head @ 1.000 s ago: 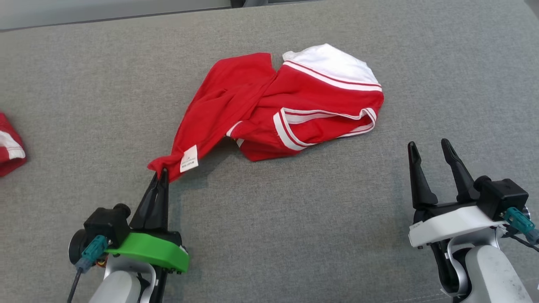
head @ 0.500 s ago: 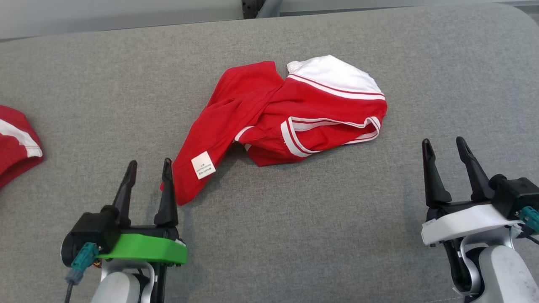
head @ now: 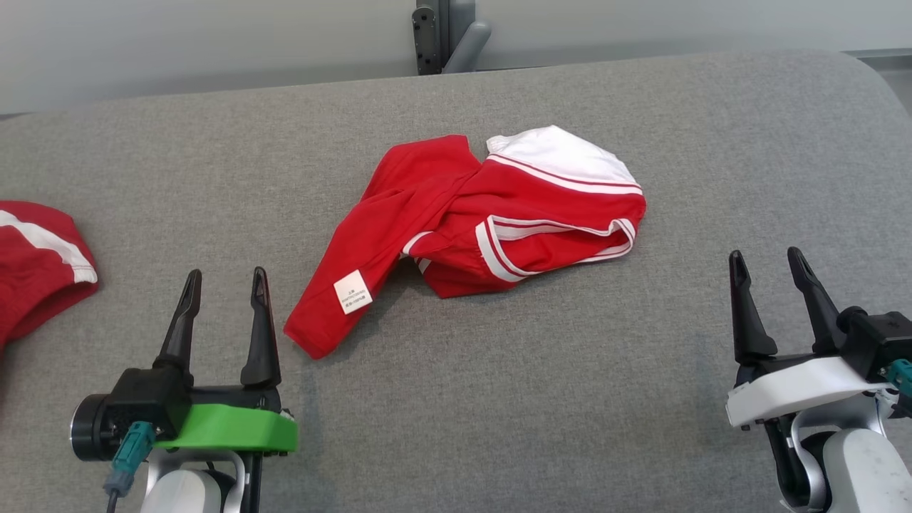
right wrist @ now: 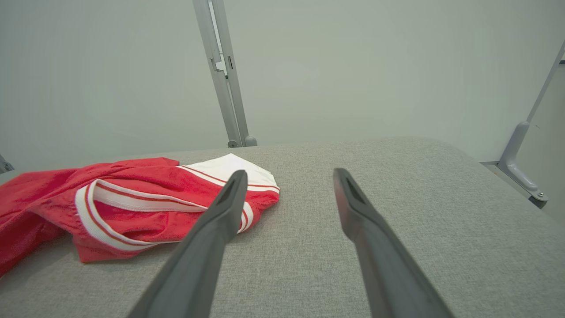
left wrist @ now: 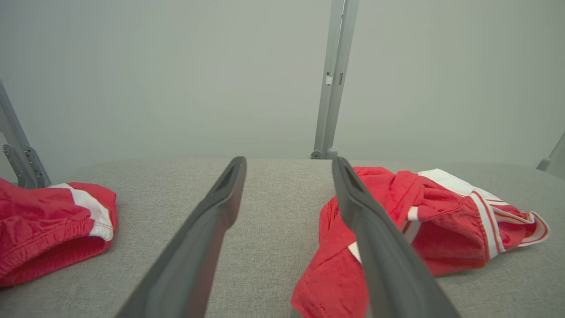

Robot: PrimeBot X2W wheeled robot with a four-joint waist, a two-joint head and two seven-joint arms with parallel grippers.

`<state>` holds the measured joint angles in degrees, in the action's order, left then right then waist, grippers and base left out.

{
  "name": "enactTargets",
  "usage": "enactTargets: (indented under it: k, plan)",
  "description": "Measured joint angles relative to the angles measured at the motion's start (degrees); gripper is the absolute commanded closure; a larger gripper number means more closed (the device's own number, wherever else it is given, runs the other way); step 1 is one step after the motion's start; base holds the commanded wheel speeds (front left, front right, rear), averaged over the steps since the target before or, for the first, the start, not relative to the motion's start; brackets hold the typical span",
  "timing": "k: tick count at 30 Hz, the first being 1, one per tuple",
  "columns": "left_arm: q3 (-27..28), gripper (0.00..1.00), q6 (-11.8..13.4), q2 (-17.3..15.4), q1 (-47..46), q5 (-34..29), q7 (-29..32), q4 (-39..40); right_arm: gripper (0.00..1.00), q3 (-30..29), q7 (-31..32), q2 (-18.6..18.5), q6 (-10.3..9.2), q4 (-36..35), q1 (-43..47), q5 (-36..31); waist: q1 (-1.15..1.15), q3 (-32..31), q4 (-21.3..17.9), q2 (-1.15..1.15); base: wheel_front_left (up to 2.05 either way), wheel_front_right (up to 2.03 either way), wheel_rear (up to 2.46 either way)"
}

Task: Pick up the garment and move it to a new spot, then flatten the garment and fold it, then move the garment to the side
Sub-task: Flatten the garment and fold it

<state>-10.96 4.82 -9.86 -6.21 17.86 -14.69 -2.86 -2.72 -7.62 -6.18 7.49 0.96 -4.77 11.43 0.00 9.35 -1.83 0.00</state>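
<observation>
Garment (head: 491, 221) – a red piece with white trim – lies crumpled and half twisted near the middle of the grey worktop (head: 570, 399), not yet flattened. Its long axis runs from about 8 o'clock to 2 o'clock in the head view: the narrow red end with the sewn label (head: 353, 291) points toward the robot's left, and the white panel (head: 563, 157) sits at the far end. From the left tool (head: 226, 273) the bulk lies at roughly 2 o'clock, and the labelled corner is just beside its inner finger at 3 o'clock, a sliver of grey showing between them. From the right tool (head: 765, 254) the cloth is at 10 o'clock and well apart, so the left arm is plainly nearer. Both tools have their fingers spread apart and hold nothing. Bare worktop opens at 6 o'clock of the cloth, between the two arms, and at 3 o'clock out to the rounded edge – likely the best room for spreading. A second red piece (head: 35, 263) crowds the 9 o'clock side, and a metal post (head: 442, 35) stands beyond the far edge at 12 o'clock.
</observation>
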Motion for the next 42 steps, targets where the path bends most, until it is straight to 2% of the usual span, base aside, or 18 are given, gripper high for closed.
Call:
enactTargets:
  k: [13, 19, 24, 26, 32, 42]
  plan:
    - [-0.8, 0.0, 0.77, -0.62, 0.85, -0.23, 1.37, 0.27, 0.0, 0.08, 0.29, -0.32, 0.01, 1.23, 0.24, 0.35, 0.0, -0.75, 1.16, 0.0, 0.0, 0.0, 0.0]
    - [-1.47, 0.0, 0.75, -0.59, -0.03, -0.25, 1.49, 0.73, 0.0, -1.8, -0.3, -2.86, 0.01, 5.61, -3.67, 2.1, 0.0, 0.63, 2.69, 0.0, 0.0, 0.0, 0.0]
    - [-2.19, 0.0, 0.42, -0.15, -2.14, -0.25, 1.42, 0.6, 0.0, -1.47, -0.98, -6.6, 0.01, 11.98, -10.55, 4.52, 0.0, 3.17, 4.29, 0.0, 0.0, 0.0, 0.0]
    - [-3.11, 0.0, 0.05, 0.58, -3.76, -0.29, 1.22, 0.37, 0.0, 0.19, -1.33, -9.37, 0.0, 16.81, -15.58, 6.25, 0.0, 5.14, 5.5, 0.0, 0.0, 0.0, 0.0]
    - [-4.23, 0.0, -0.86, 2.16, -7.12, -0.35, 0.49, -1.14, 0.0, 6.68, -0.87, -14.18, 0.01, 26.74, -25.75, 9.62, 0.0, 9.44, 8.5, 0.0, 0.0, 0.0, 0.0]
    - [-4.17, 0.0, -1.64, 3.66, -9.2, -0.52, -0.07, -3.35, 0.0, 19.57, 3.85, -18.84, 0.01, 39.76, -37.06, 18.66, 0.0, 14.68, 13.0, 0.0, 0.0, 0.0, 0.0]
